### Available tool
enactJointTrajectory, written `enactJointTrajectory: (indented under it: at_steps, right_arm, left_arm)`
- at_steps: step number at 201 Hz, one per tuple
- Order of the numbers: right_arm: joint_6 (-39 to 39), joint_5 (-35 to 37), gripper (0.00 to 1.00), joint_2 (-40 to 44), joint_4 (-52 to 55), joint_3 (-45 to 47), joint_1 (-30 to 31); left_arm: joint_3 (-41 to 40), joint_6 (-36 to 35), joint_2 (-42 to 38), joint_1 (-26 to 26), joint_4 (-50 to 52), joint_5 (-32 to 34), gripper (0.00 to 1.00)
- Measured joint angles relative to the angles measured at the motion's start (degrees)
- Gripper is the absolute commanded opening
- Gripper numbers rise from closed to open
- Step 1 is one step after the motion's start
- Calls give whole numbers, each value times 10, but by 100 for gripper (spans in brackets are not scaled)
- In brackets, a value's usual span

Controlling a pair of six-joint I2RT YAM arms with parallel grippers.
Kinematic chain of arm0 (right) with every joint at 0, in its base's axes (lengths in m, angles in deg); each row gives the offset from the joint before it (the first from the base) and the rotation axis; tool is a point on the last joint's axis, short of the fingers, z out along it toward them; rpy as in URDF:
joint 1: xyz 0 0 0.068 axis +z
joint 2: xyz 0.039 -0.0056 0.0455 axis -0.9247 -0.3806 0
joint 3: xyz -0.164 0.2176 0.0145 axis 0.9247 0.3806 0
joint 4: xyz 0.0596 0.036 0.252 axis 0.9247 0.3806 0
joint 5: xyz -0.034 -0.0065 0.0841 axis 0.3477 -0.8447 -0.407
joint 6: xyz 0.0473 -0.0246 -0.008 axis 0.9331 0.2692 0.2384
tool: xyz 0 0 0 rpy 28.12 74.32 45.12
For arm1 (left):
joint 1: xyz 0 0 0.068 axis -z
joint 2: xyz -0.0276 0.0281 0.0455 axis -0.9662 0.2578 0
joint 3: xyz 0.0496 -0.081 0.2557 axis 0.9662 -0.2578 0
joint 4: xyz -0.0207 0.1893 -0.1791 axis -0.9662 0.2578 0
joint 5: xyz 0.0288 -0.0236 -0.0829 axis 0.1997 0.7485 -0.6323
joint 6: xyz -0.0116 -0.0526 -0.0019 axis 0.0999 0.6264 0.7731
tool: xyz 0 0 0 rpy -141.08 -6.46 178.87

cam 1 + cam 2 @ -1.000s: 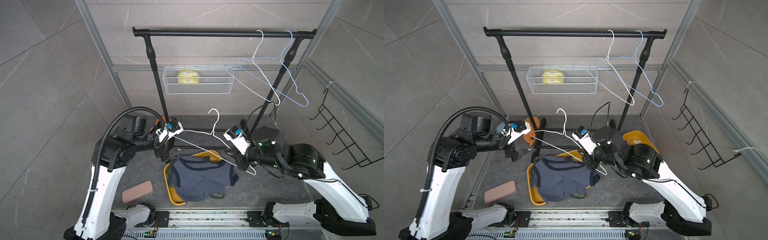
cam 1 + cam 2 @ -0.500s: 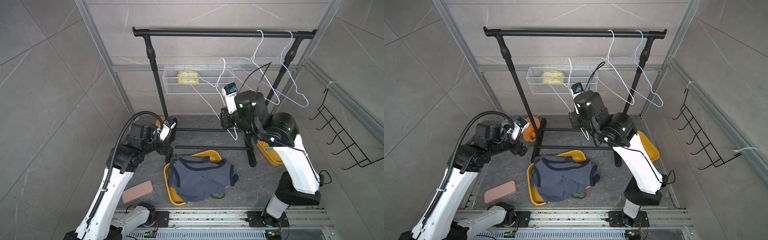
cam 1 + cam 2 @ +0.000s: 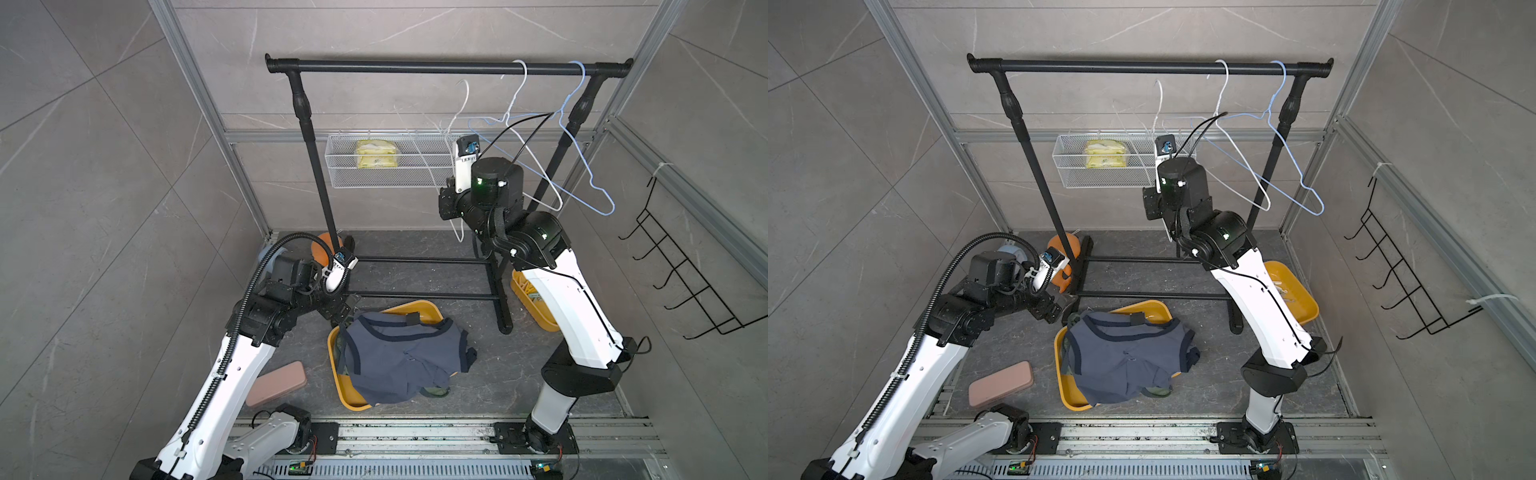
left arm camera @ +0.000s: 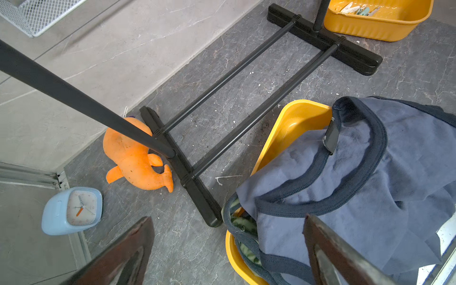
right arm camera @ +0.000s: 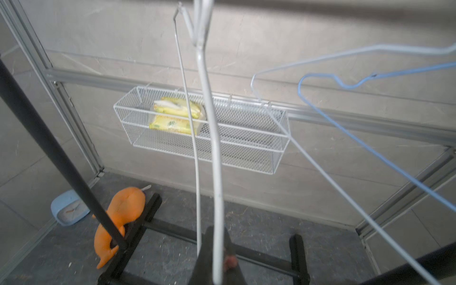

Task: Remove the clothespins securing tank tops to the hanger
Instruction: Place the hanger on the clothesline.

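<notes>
Jaws of right gripper (image 5: pixel 217 249) pinched a white wire hanger (image 5: pixel 209 118); left gripper (image 4: pixel 227 219) gaped empty near the slate-blue tank top (image 4: pixel 370 187).

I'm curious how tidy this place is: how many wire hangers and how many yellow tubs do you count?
Wire hangers: 3, one of them in the right claw
Yellow tubs: 2
Total: 5

Slate-blue tank top (image 3: pixel 399 353); yellow tray (image 3: pixel 348 398)
</notes>
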Motion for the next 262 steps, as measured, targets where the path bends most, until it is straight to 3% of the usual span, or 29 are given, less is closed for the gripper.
enactJointTrajectory:
  at_steps: [60,149,237,262]
  right_arm:
    - [-32,-8,0,-78,-42,-147,-44]
    - [-23,-66,0,-131,-52,-150,-121]
    - [5,-116,0,-143,-45,-158,-153]
    - [9,-131,24,-143,-34,-142,-153]
  left_arm:
    - [10,0,74,0,-8,-25,97]
    - [69,-7,151,0,-10,-49,97]
    - [120,-11,177,0,-5,-49,97]
    - [117,-14,177,0,-6,-45,98]
